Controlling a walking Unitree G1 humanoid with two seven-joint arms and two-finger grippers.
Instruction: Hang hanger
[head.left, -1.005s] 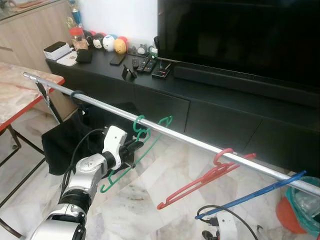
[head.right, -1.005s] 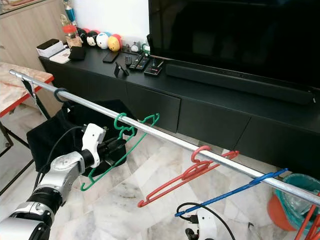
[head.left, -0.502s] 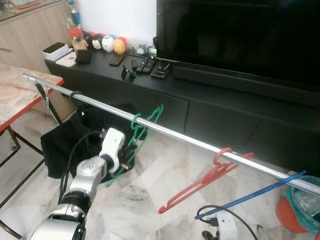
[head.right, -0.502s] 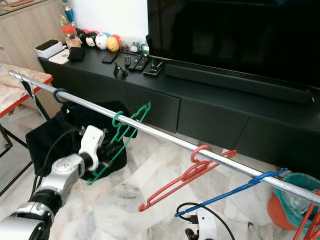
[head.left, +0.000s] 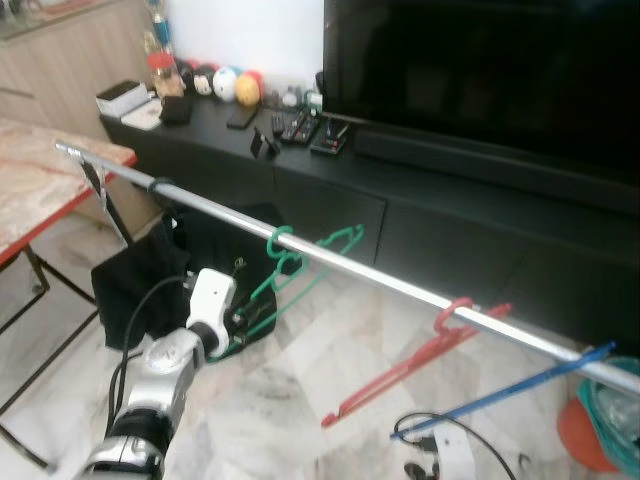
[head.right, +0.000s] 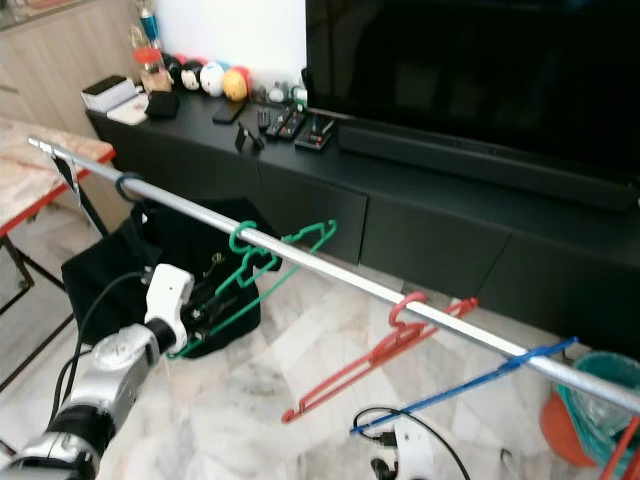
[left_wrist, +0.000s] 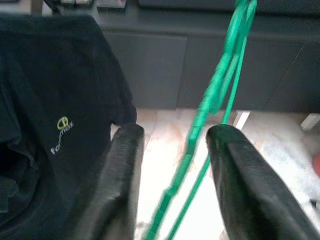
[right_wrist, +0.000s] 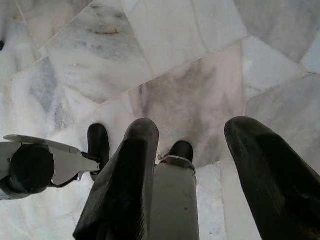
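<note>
Green hanger (left_wrist: 220, 95) hooked on rail (head.left: 400, 287), passing untouched between parted left gripper (left_wrist: 172, 165) fingers.

Green hanger (head.left: 300, 268), red hanger (head.left: 410, 365), probably blue hanger (head.left: 500, 392).

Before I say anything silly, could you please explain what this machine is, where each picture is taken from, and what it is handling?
It is a robot with two silver arms, each ending in two black fingers. The two wide pictures come from cameras on its head, looking down at a metal rail before a black TV cabinet. Green, red and blue hangers hook over the rail. The left gripper has its own wrist camera: its open fingers straddle the green hanger without clamping it. The right gripper hangs idle and open, its camera showing marble floor.
</note>
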